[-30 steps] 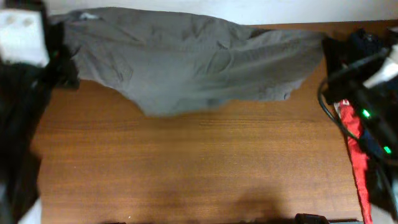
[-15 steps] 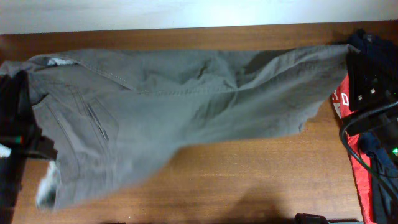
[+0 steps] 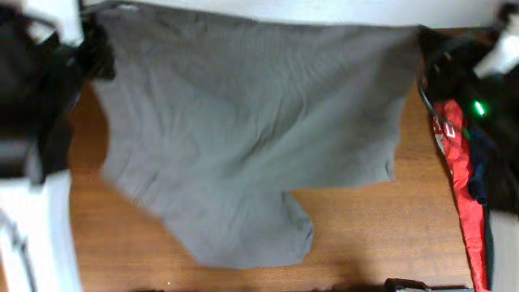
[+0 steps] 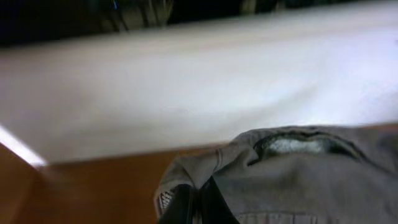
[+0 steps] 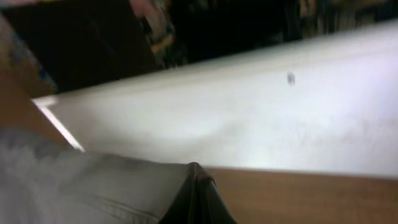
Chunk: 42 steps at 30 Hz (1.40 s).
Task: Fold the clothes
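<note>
The clothes, grey-olive shorts (image 3: 243,138), hang stretched between both grippers over the wooden table (image 3: 381,235). The lower leg end droops toward the front near the middle. My left gripper (image 3: 95,47) holds the top left corner. In the left wrist view its gripper (image 4: 189,204) is shut on a bunched fold of the shorts (image 4: 298,180) beside the waistband. My right gripper (image 3: 430,49) holds the top right corner. In the right wrist view its gripper (image 5: 196,190) is shut on the edge of the shorts (image 5: 93,186).
A red garment (image 3: 458,162) and navy-blue garments (image 3: 480,174) lie in a pile at the table's right edge, under the right arm and its cables. A white surface (image 5: 249,112) runs behind the table's far edge. The left arm's dark body (image 3: 32,89) covers the left side.
Half a second ago the shorts were already hanging between the grippers above the table. Both grippers have since lowered them slightly, and the cloth now hangs taut and blurred with one leg end trailing forward.
</note>
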Each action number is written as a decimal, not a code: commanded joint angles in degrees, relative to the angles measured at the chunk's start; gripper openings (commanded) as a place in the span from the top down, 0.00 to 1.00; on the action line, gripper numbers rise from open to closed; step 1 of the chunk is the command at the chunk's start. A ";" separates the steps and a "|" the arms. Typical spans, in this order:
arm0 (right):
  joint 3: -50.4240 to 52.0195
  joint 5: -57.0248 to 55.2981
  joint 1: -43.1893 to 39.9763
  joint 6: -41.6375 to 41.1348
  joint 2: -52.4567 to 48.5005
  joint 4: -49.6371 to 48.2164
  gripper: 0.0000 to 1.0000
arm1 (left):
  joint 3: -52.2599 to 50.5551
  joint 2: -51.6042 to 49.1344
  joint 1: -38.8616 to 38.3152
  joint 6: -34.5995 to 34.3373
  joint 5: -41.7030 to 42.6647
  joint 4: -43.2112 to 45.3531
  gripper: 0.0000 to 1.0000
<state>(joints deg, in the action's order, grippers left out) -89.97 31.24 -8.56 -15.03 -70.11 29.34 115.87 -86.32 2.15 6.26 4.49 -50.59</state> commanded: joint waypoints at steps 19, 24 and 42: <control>-0.35 5.86 1.01 6.88 -25.22 -4.57 0.39 | 0.15 -23.69 3.23 0.72 -4.13 1.44 0.20; -0.35 5.88 1.01 11.65 -21.20 1.60 0.39 | 0.15 -22.69 3.91 0.72 -4.35 -4.87 0.20; 0.22 -1.66 1.11 14.38 -7.98 36.28 0.26 | -7.54 -19.34 4.50 -3.96 -0.52 -19.47 0.14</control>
<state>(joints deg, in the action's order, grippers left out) -90.35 33.71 -7.81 -1.21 -75.33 62.35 111.79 -103.09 6.22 4.19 0.60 -70.43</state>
